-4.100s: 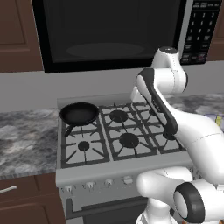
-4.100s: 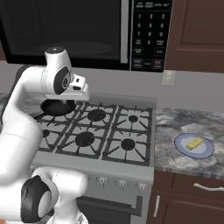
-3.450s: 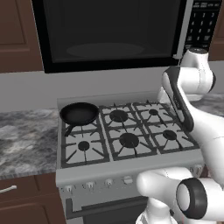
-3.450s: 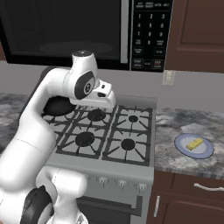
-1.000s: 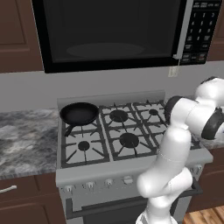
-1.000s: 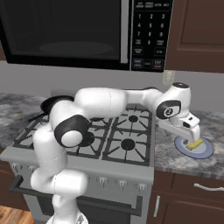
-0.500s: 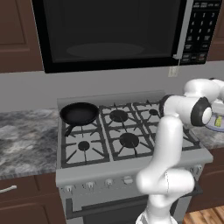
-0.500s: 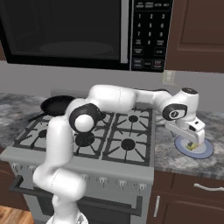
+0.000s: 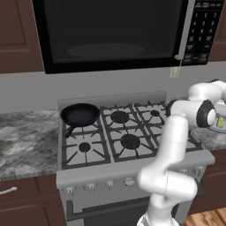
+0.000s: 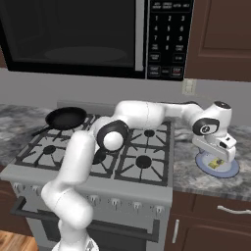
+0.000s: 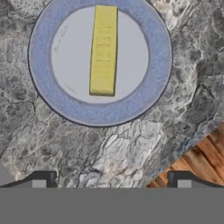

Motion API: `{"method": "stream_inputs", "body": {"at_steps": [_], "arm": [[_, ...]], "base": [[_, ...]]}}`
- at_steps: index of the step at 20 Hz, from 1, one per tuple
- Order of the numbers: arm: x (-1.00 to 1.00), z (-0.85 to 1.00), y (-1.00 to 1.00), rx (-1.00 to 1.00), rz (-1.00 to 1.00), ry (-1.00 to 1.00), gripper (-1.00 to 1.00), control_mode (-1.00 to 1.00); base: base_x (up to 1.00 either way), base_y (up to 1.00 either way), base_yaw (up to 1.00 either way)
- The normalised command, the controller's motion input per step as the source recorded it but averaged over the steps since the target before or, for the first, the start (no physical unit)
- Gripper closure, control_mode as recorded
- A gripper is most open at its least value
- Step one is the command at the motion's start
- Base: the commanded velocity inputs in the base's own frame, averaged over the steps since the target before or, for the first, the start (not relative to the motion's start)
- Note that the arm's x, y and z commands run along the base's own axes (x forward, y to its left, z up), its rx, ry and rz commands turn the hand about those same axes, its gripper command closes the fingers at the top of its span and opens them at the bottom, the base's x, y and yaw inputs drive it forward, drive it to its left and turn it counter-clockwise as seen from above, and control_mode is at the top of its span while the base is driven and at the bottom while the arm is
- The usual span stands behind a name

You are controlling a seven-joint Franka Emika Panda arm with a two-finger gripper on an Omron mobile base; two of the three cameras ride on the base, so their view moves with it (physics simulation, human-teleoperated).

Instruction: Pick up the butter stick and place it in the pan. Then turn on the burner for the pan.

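Hand view: butter stick [image 11: 104, 50] pale-yellow, rectangular, long.

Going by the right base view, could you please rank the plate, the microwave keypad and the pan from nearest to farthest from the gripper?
1. Plate: right under the open gripper, on the counter right of the stove.
2. Microwave keypad: above and to the left.
3. Pan: far left, on the stove's back-left burner.

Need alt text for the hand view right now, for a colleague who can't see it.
A pale-yellow butter stick lies on a pale blue plate on a grey marbled counter. The open gripper sits above it, fingertips wide apart, holding nothing.
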Motion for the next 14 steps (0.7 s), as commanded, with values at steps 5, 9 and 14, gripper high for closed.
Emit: {"method": "stream_inputs", "body": {"at_steps": [5, 9, 14], "arm": [[0.27, -0.40, -0.06, 0.00, 0.00, 0.00, -1.00, -1.00], [0.23, -0.35, -0.10, 0.00, 0.00, 0.00, -1.00, -1.00], [0.20, -0.21, -0.15, 0.00, 0.00, 0.00, -1.00, -1.00]], "base": [[0.00, 0.00, 0.00], [0.00, 0.00, 0.00], [0.00, 0.00, 0.00]]}}
